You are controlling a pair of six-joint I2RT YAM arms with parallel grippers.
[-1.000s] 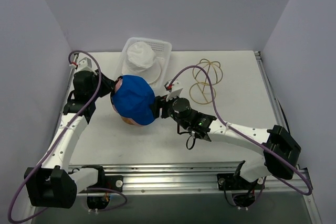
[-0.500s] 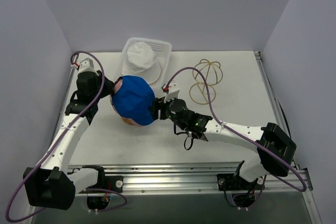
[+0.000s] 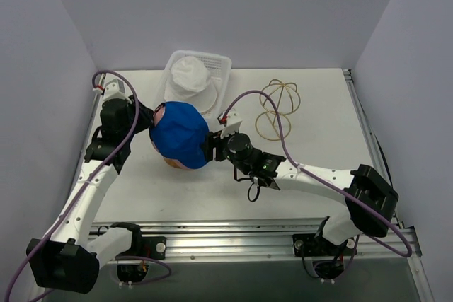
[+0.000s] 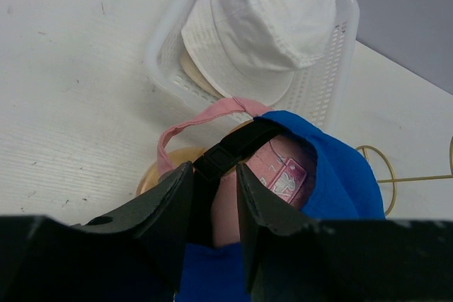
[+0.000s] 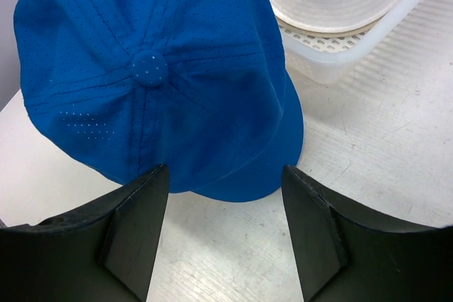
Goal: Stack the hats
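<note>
A royal blue cap (image 3: pixel 179 134) sits on top of a pink cap (image 4: pixel 272 167), both over a tan rounded form (image 4: pixel 152 175). My left gripper (image 3: pixel 147 119) is at the cap's back. Its jaws stand narrowly apart (image 4: pixel 212 171) around the blue cap's black strap (image 4: pixel 233 148), with pink fabric showing in the gap. My right gripper (image 3: pixel 210 146) is open wide (image 5: pixel 225 175) at the blue brim's edge (image 5: pixel 152 68), well above the table, with nothing between its fingers. An off-white floppy hat (image 3: pixel 190 74) lies in the basket behind.
The white mesh basket (image 3: pixel 219 65) stands at the back, close behind the stacked caps; its wall (image 5: pixel 333 61) is near the blue brim. A gold wire dome frame (image 3: pixel 277 107) lies to the right. Grey walls enclose the table.
My right arm has edged a little left toward the blue brim. The left wrist has shifted slightly. The caps have not moved.
</note>
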